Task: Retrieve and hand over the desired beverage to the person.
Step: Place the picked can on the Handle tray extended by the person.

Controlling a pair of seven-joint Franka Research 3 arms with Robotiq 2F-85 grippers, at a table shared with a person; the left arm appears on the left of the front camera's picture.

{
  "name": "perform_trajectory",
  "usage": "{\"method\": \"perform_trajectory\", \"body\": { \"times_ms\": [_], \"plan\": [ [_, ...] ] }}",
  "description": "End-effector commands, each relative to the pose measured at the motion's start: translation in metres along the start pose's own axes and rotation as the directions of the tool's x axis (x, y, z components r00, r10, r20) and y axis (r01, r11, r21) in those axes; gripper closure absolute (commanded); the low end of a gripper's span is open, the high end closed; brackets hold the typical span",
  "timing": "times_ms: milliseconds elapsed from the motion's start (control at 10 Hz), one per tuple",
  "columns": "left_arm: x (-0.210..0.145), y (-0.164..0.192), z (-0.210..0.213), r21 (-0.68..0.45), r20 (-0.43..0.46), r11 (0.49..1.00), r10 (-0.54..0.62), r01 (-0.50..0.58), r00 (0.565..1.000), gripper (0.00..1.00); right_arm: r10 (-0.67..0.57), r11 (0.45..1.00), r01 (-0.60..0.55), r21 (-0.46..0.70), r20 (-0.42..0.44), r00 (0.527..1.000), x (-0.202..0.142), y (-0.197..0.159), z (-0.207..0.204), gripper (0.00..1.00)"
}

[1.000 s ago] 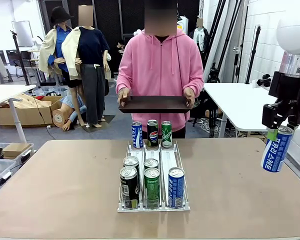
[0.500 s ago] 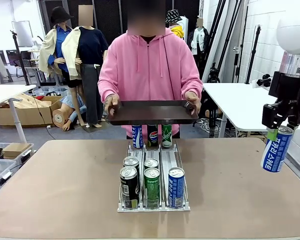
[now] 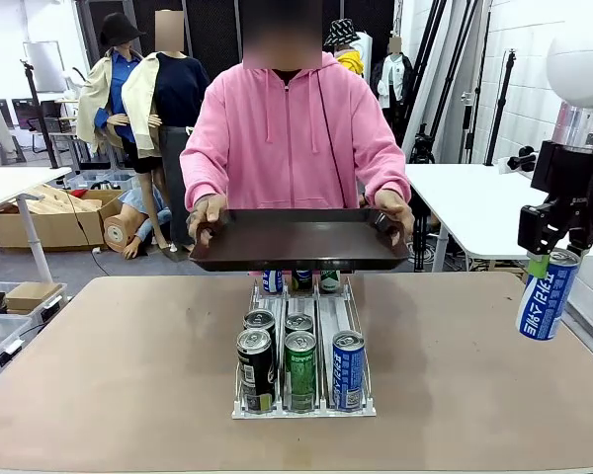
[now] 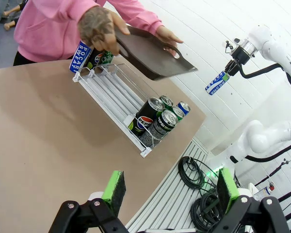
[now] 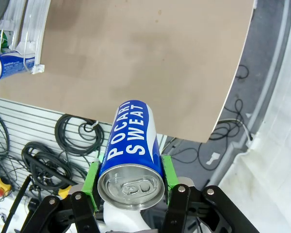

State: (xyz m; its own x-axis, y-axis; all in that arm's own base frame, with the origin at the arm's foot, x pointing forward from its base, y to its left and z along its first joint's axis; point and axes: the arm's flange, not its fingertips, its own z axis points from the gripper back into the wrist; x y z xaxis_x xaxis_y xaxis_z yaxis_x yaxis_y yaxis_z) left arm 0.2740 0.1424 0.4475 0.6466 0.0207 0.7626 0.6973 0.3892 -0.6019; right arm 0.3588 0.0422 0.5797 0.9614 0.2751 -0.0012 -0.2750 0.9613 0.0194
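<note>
Already the right tool point(image 3: 550, 265) is clamped on a blue Pocari Sweat can point(image 3: 544, 301), its green pads pressing the can's sides near the top. It holds the can in the air well to the right of the can rack point(image 3: 304, 409), over the right part of the desk point(image 3: 128, 355). The left tool point(image 4: 170, 191) hangs spread wide with nothing between its pads, over the desk to the rack's left. The rack carries five cans at its near end and three at its far end. Just beyond that far end, the person point(image 3: 292, 128) in the pink hoodie holds a dark tray point(image 3: 296, 242) level in both hands, above the far cans. Retrieval looks done to me, since a drink is gripped and clear of the rack. What remains is the handover: carrying the can across to the tray over the rack's far end, setting it upright and letting go.
</note>
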Motion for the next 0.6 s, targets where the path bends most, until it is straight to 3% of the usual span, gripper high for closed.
{"method": "perform_trajectory", "body": {
  "times_ms": [0, 500],
  "plan": [
    [0.0005, -0.0018, 0.0017, -0.010, 0.013, 1.000, -0.005, 0.005, 1.000, 0.00, -0.010, 1.000, 0.010, -0.001, 0.002, 1.000, -0.0020, 0.0003, 0.0010, 1.00],
    [0.0005, -0.0018, 0.0017, -0.010, 0.013, 1.000, -0.005, 0.005, 1.000, 0.00, 0.002, 1.000, -0.002, -0.015, -0.012, 1.000, 0.0005, 0.0042, 0.0051, 1.00]
  ]
}}
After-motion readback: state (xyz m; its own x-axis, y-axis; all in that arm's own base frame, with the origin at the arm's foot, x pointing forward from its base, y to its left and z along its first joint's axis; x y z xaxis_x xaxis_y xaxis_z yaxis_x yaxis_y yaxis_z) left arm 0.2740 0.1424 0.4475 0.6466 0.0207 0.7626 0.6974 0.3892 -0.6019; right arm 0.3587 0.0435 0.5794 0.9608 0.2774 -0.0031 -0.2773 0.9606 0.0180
